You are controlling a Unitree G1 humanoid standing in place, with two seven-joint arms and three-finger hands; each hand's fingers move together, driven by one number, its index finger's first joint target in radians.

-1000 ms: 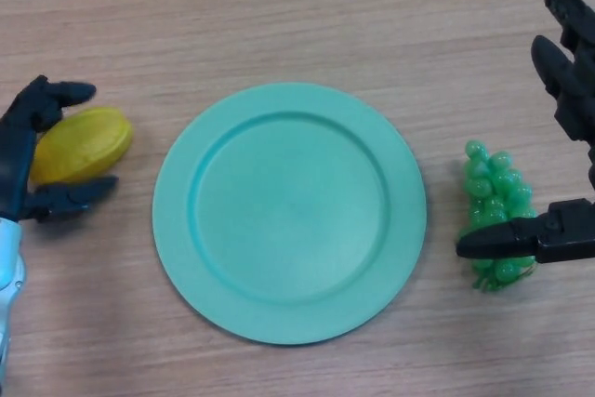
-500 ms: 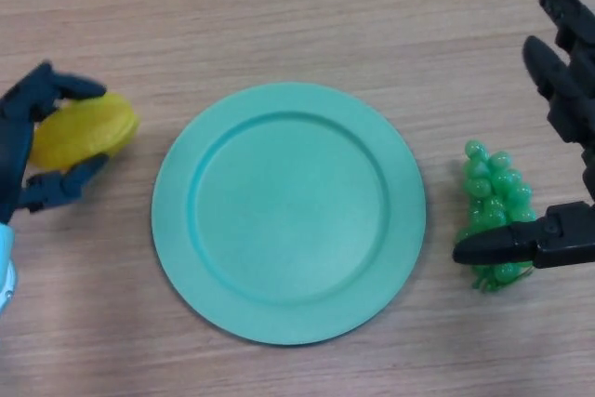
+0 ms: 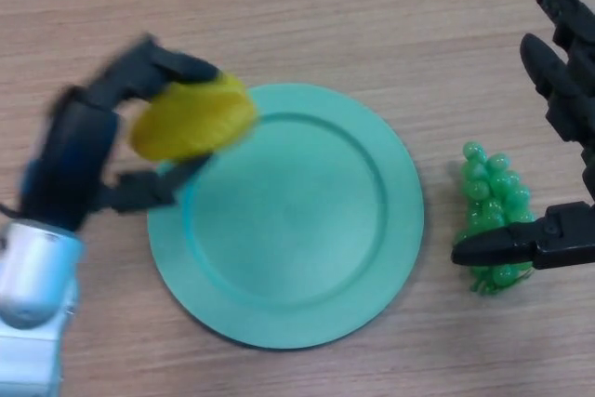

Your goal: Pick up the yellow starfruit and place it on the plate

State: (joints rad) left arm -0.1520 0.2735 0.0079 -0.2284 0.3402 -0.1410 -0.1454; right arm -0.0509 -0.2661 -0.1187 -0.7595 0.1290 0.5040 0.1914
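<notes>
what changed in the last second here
The left hand, already curled round the yellow starfruit at the table's left edge, lifted it and carried it rightward, so it now overlaps the upper-left rim of the plate. The right hand, open beside the green grapes, stayed put, as did the plate and grapes.

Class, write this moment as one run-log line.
left hand: holds starfruit over plate rim | right hand: open by grapes
</notes>
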